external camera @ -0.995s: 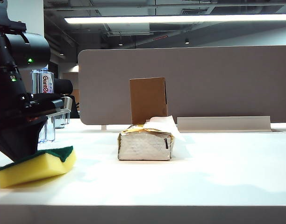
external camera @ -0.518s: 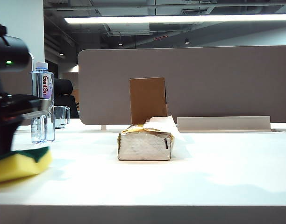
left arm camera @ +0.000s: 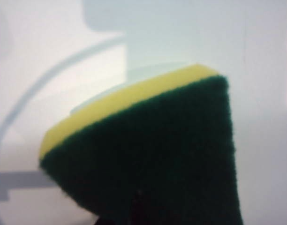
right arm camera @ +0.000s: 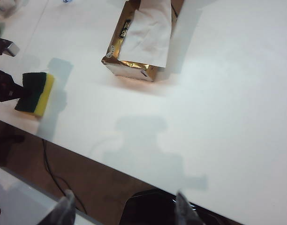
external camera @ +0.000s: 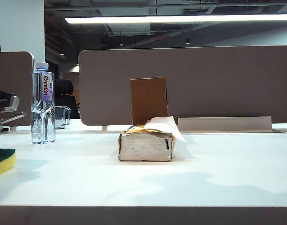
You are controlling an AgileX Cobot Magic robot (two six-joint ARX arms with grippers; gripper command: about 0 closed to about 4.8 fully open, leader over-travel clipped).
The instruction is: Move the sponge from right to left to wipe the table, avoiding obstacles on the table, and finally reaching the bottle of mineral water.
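The yellow sponge (external camera: 2,161) with its dark green layer on top lies on the white table (external camera: 204,173) at the far left edge of the exterior view, nearer the front than the bottle of mineral water (external camera: 42,105). My left gripper (right arm camera: 14,91) is shut on the sponge (right arm camera: 36,93); the left wrist view is filled by the sponge (left arm camera: 148,150), green face toward the camera. The obstacle, a crumpled tissue box (external camera: 146,145) with an upright brown flap (external camera: 148,99), stands mid-table. My right gripper (right arm camera: 124,208) hangs open over the table's front edge, holding nothing.
Just right of the bottle and behind it is a small glass cup (external camera: 62,116). Grey partition panels (external camera: 204,84) close off the back of the table. The right wrist view shows the tissue box (right arm camera: 141,42), brown floor and a dark cable (right arm camera: 52,173) beyond the table's front edge.
My left arm has slid the sponge leftward along the table, from in front of the bottle to nearly out of the exterior view, uncovering the bottle. The right arm has moved.
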